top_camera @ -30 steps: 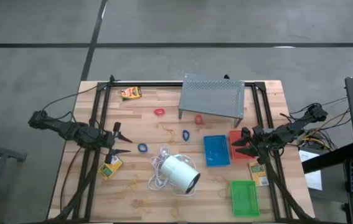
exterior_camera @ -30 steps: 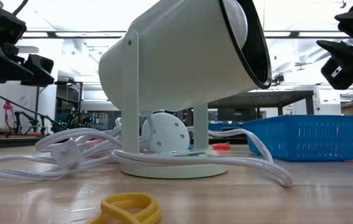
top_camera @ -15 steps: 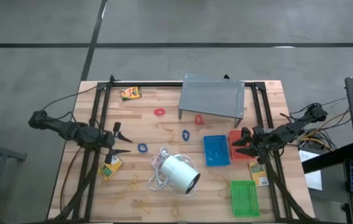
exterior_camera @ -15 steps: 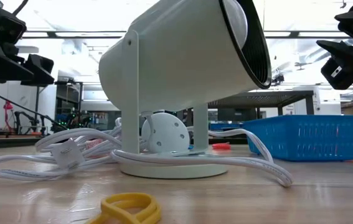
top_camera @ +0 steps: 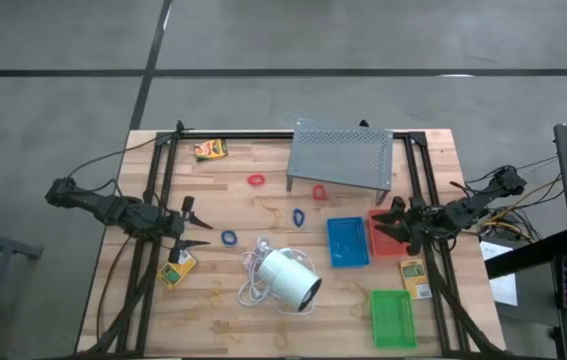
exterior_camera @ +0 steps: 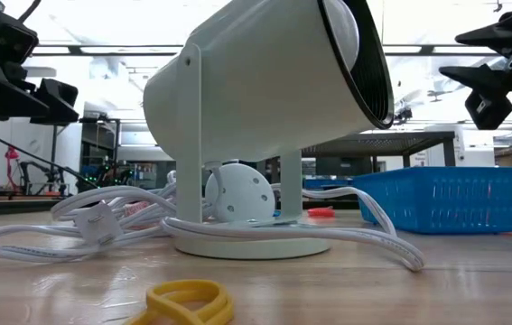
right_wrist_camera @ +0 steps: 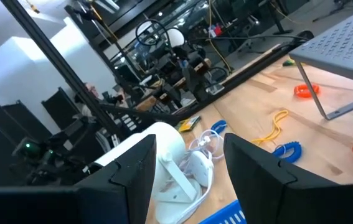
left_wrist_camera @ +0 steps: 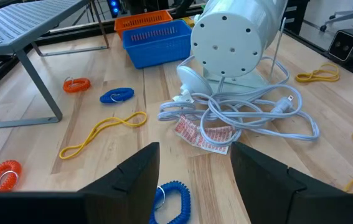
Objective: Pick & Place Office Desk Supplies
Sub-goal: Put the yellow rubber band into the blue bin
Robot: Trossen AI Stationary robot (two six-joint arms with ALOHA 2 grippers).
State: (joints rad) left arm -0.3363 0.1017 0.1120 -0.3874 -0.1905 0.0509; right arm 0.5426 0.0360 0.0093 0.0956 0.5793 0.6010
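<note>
My left gripper point(top_camera: 199, 225) stands open above the table's left side, nothing between its fingers; a blue loop point(left_wrist_camera: 173, 198) lies just ahead of it. My right gripper point(top_camera: 387, 220) stands open over the red tray point(top_camera: 383, 240), beside the blue tray point(top_camera: 347, 241), touching neither. A green tray point(top_camera: 393, 318) lies near the front right. Red loops point(top_camera: 256, 181) point(top_camera: 319, 191) and another blue loop point(top_camera: 298, 215) lie mid-table. Yellow boxes point(top_camera: 210, 149) point(top_camera: 178, 270) point(top_camera: 415, 278) lie flat on the wood. A tan rubber band point(left_wrist_camera: 104, 132) lies by the stand.
A big white lamp-like cylinder point(top_camera: 288, 278) with a coiled white cord point(top_camera: 255, 270) stands front centre. A grey perforated metal stand point(top_camera: 341, 155) stands at the far middle. Black frame rails point(top_camera: 158, 190) run along both sides of the table.
My right gripper has swung its fingertips a little toward the table's far edge and now points more level; it has stayed open.
</note>
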